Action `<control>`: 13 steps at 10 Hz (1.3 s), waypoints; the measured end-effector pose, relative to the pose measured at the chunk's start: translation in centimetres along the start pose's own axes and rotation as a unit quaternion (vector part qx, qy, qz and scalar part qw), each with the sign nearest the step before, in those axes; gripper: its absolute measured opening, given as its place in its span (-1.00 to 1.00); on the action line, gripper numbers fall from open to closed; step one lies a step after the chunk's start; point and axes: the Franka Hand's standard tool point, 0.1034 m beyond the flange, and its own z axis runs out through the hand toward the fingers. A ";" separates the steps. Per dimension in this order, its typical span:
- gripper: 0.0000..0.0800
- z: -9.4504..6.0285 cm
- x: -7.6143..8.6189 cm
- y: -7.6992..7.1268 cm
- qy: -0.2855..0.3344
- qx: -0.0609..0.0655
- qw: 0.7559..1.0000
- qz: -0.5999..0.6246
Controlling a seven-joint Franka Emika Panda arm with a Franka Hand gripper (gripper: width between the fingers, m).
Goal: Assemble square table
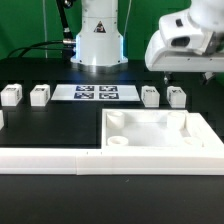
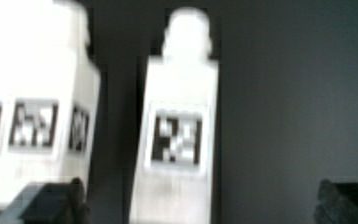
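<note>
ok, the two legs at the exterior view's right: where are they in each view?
Exterior view: legs side by side behind the tabletop, below the gripper.
Wrist view: probably these same legs, blurred, tagged, close up.
Shared landmark: the gripper, dark fingertips flanking them in the wrist view.

The marker board (four tags) lies beyond the white rail.

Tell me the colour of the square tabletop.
The tabletop is plain white; the exterior view shows it best.
</note>
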 end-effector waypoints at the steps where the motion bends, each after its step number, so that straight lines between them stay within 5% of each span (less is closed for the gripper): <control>1: 0.62 0.1 0.3 0.1 -0.034 0.009 0.999 0.006; 6: 0.62 1.1 0.4 0.1 -0.102 0.004 0.995 0.005; 10: 0.62 4.7 0.3 -0.6 -0.148 0.007 0.989 0.013; 13: 0.62 5.0 0.2 -0.7 -0.151 0.006 0.988 0.011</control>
